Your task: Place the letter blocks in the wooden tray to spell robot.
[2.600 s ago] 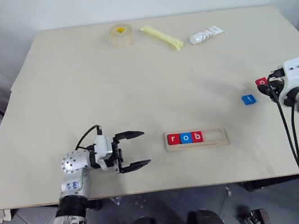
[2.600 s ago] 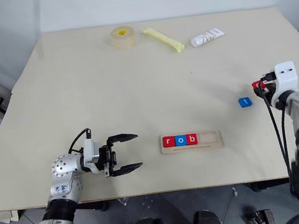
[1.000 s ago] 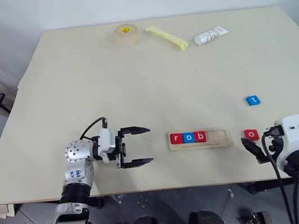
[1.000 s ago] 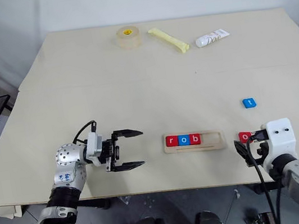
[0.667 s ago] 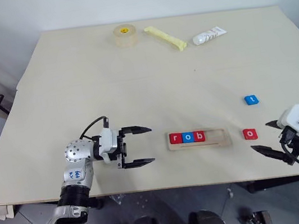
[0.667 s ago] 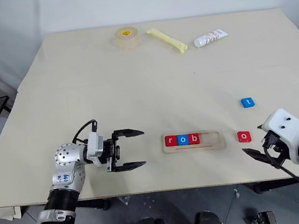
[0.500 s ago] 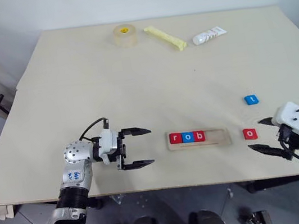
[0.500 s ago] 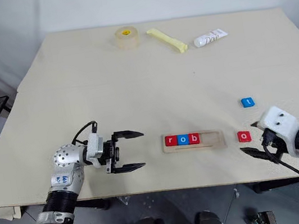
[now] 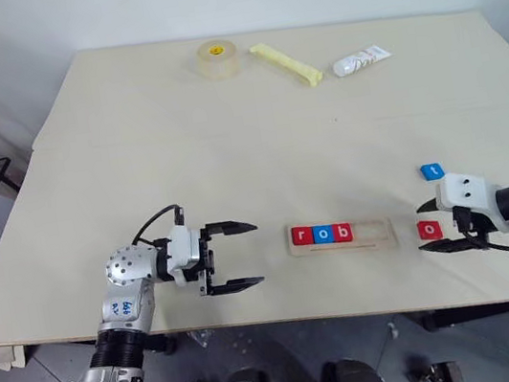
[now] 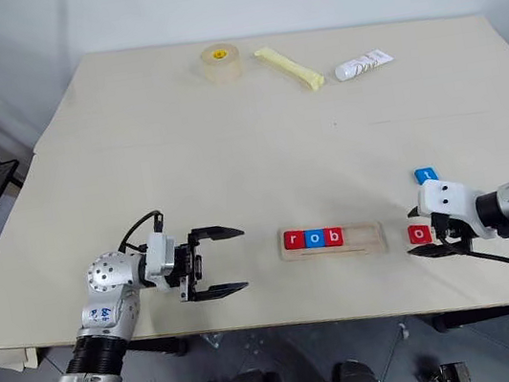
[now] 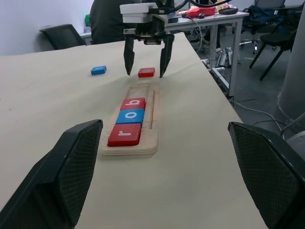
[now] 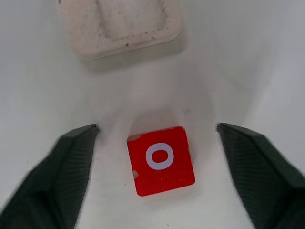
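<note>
Red "o" tile: small flat square block, white lowercase letter uppermost, lying flat on the table just beyond the right end of the wooden tray, apart from it. Probably light and rigid, with smooth faces likely to slip; being so thin, it offers only its edges, so a grip would best take two opposite side edges, low against the tabletop and squared to the tile so it does not pivot. Right gripper: fingers spread apart to either side of the tile, clear of it, nothing held. Wooden tray: three tiles seated at its left end, reading r, o, b; the two right-hand places are bare. Blue "t" tile: loose on the table, near the right gripper on its far side. Left gripper: fingers wide apart, empty, near the tray's left end. Far edge of table: tape roll, yellow stick, small white tube, well apart from the work.
</note>
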